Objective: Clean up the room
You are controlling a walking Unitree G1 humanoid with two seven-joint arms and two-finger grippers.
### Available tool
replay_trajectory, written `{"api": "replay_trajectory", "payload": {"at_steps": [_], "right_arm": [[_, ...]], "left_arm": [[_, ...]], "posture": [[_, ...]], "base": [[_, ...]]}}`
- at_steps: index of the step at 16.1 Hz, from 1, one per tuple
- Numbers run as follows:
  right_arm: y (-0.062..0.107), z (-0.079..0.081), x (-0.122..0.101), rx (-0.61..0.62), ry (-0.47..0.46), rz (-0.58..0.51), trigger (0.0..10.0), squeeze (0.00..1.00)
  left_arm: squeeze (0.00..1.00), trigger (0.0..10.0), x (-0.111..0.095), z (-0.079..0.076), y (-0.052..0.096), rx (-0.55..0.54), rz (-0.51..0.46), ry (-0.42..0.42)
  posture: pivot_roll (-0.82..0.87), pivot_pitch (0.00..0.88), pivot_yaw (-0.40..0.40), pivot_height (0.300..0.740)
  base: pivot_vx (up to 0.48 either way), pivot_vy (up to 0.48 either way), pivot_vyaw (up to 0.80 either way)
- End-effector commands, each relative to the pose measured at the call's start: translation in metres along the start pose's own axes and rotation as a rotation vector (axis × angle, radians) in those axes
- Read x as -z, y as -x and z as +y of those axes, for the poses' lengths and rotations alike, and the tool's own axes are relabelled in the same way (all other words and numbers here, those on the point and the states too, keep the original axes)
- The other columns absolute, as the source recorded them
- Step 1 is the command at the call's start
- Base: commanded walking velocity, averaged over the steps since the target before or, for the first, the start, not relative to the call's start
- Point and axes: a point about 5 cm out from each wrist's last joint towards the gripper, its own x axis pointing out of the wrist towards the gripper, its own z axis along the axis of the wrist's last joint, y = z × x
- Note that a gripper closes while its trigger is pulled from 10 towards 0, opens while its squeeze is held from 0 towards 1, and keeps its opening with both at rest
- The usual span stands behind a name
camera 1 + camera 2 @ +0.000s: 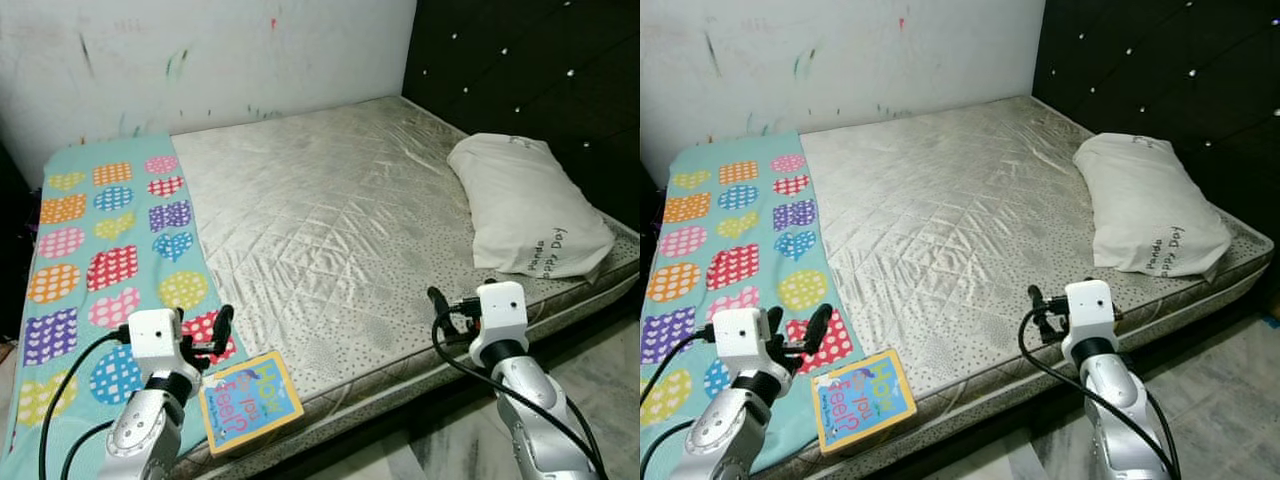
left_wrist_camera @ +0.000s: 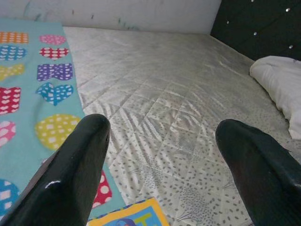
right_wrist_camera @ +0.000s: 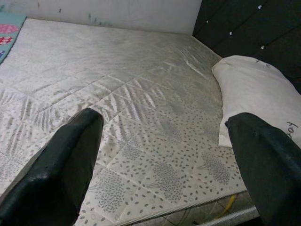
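The robot is standing at the bed's (image 1: pixel 330 240) front edge, and the tidying is looking barely begun. A children's book (image 1: pixel 250 402) is lying flat at the front edge near the left corner, partly on the heart-patterned blanket (image 1: pixel 100 270) that is covering the left side. Its long axis is running slightly askew to the front edge, with its cover text reading across that axis. A white pillow (image 1: pixel 530 215) is resting at the right edge by the dark headboard (image 1: pixel 530 70), its long axis running roughly along that edge.

The left tool (image 1: pixel 208 335) is hovering just beside the book, fingers (image 2: pixel 75 174) spread wide and holding nothing. The right tool (image 1: pixel 452 310) is hovering over the front edge toward the right corner, likewise wide and empty. Judging from this, the book is the next thing needing collection.
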Motion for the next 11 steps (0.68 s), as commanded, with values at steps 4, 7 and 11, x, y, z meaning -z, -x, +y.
{"api": "replay_trajectory", "payload": {"at_steps": [4,7,11], "right_arm": [[-0.0030,0.0011,-0.0012,-0.007,0.008,-0.002,10.0,0.00],[-0.0035,0.0024,-0.0016,-0.010,0.012,-0.007,10.0,0.00],[-0.0052,0.0057,-0.0041,-0.020,0.007,-0.019,10.0,0.00]], "left_arm": [[0.00,10.0,-0.0020,-0.0019,-0.0038,0.002,-0.005,0.005],[0.00,10.0,-0.0018,-0.0033,-0.0050,0.004,-0.005,0.011],[0.00,10.0,-0.0032,-0.0048,-0.0059,-0.014,-0.012,0.033]], "posture": [[-0.09,0.000,0.004,0.740],[-0.09,0.000,0.004,0.740],[-0.09,0.000,0.003,0.740]], "base": [[0.000,0.000,-0.80],[0.000,0.000,-0.17],[0.000,0.000,0.00]]}}
